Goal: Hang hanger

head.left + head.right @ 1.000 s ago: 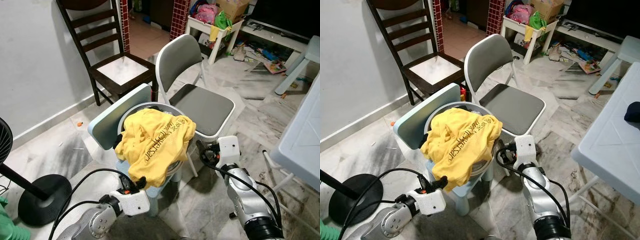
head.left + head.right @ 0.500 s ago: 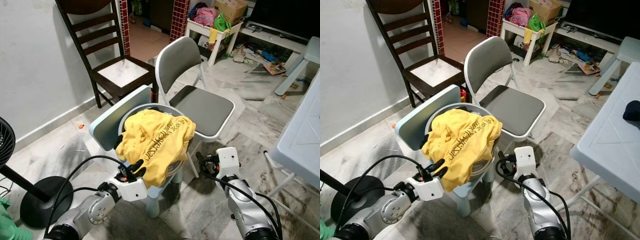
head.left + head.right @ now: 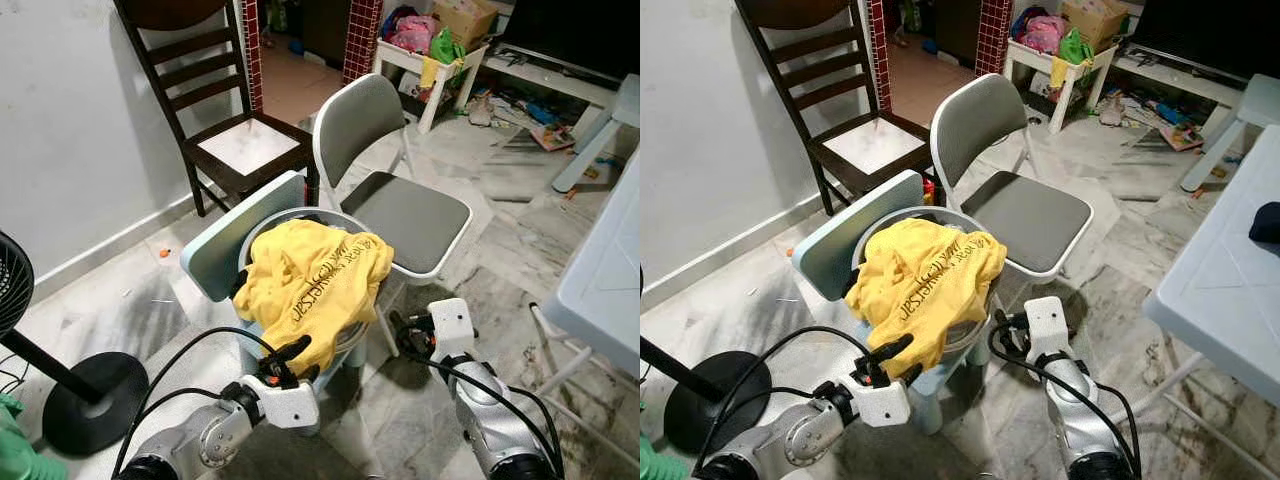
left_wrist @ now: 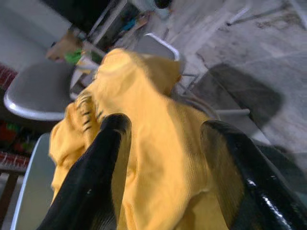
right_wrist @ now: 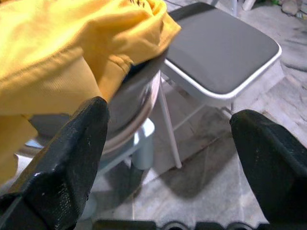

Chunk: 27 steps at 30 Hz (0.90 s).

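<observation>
Sprawling yellow shirt (image 3: 315,285) over basin (image 3: 352,330)

even, soft indoor light — the head views are sharp, with faint shadows under the folding chair (image 3: 405,190). both wrist views are blurred close up, their black fingers (image 4: 103,163) glossy and out of focus.

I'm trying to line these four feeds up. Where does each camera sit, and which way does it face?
Left eye: on the head, facing down at the crumpled yellow T-shirt in a round grey basin; both silver arms show.
Right eye: beside it, same scene.
Left wrist: along the open left gripper to the shirt.
Right wrist: past the open right gripper to the grey folding chair.
All share the shirt.
</observation>
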{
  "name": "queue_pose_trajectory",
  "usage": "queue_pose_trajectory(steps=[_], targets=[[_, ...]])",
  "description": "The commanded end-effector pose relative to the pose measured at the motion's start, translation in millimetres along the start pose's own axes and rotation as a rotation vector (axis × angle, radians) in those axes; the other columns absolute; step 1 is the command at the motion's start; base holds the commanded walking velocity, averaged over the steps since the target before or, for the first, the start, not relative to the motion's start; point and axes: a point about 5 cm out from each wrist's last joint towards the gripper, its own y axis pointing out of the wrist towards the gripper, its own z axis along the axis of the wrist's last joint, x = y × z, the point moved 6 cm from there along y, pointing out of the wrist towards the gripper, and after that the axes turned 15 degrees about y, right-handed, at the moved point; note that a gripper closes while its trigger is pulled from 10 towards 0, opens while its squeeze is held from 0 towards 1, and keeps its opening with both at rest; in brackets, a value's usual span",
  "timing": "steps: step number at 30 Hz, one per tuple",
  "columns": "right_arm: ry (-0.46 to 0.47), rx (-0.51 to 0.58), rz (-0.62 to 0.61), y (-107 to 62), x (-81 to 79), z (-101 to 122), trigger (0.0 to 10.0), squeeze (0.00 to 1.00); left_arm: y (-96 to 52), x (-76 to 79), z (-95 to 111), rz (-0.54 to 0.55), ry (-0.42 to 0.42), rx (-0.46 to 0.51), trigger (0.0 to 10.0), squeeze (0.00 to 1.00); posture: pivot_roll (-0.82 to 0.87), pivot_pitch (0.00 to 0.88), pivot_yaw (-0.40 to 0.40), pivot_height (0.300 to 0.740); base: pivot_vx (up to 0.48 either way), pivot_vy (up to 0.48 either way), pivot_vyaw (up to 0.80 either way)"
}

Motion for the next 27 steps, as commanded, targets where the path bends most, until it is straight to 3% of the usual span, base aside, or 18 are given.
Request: queue_pose_trajectory(steps=[1, 8, 12, 20, 27], targets=[[0.003, -0.013, -0.004, -1.6, 2.9, -3, 10.0, 1.0, -0.7, 7.7, 1, -0.039, 0.022, 0.015, 10.0, 1.0, -0.11, 0.066, -0.057, 0.74, 0.0, 0.0, 0.0], [0.011, -0.024, -0.012, -4.8, 4.1, -9, 10.0, 1.0, -7.3, 8.0, -12, -0.069, 0.032, -0.012, 10.0, 1.0, -0.12, 0.071, -0.048, 0.74, 0.0, 0.0, 0.0], [0.013, -0.029, -0.008, -5.1, 2.4, -11, 10.0, 1.0, -12.0, 24.8, -7, -0.145, 0.036, 0.016, 10.0, 1.0, -0.13, 0.075, -0.046, 0.74, 0.0, 0.0, 0.0], [0.008, -0.027, -0.008, -4.0, 3.9, -8, 10.0, 1.0, -21.2, 35.4, -22, -0.229, 0.114, -0.018, 10.0, 1.0, -0.13, 0.076, -0.054, 0.74, 0.0, 0.0, 0.0], [0.002, -0.024, -0.006, -3.9, 5.4, -6, 10.0, 1.0, -24.6, 22.8, -48, -0.222, 0.215, -0.106, 10.0, 1.0, -0.14, 0.078, -0.058, 0.74, 0.0, 0.0, 0.0]])
